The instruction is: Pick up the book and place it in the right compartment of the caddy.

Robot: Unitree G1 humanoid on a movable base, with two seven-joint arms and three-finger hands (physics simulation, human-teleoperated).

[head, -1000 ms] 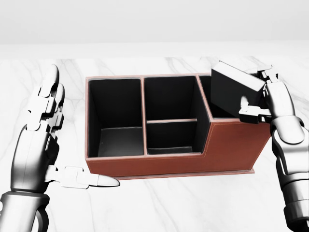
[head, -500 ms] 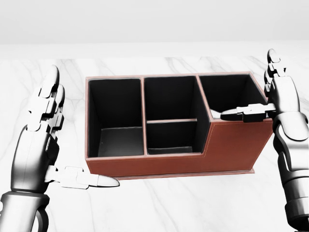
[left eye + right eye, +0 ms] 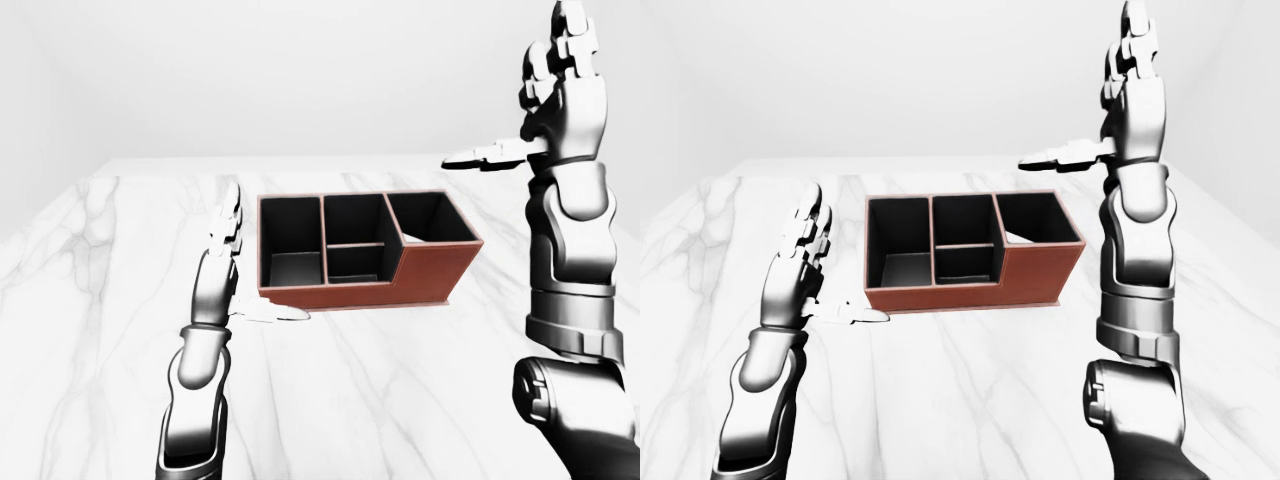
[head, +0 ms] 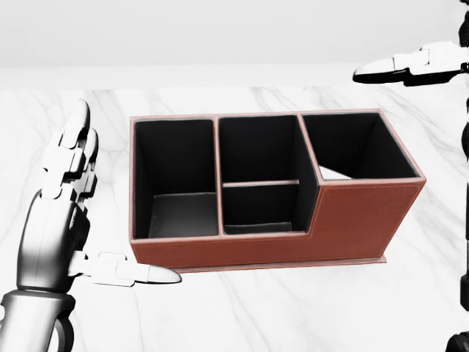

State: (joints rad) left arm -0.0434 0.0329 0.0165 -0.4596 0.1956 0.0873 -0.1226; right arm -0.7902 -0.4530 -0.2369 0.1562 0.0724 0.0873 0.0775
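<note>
The brown caddy [image 4: 352,220] with black compartments stands on the white marble table. The book lies down inside its right compartment. Only a white sliver of the book [image 4: 333,173] shows against the dark walls. My right hand [image 3: 1080,90] is open and empty, raised high above the caddy's right end, fingers pointing up and thumb [image 4: 396,70] pointing left. My left hand [image 4: 124,198] is open and empty just left of the caddy, with its thumb lying along the bottom edge of the caddy's near wall.
The marble table [image 3: 400,400] spreads wide on all sides of the caddy. Its far edge [image 3: 300,160] meets a plain pale wall. The caddy's left and two middle compartments hold nothing I can see.
My right hand let go of the book, which dropped into the right compartment. The hand opened and rose well above the caddy. The left hand and the caddy have not moved.
</note>
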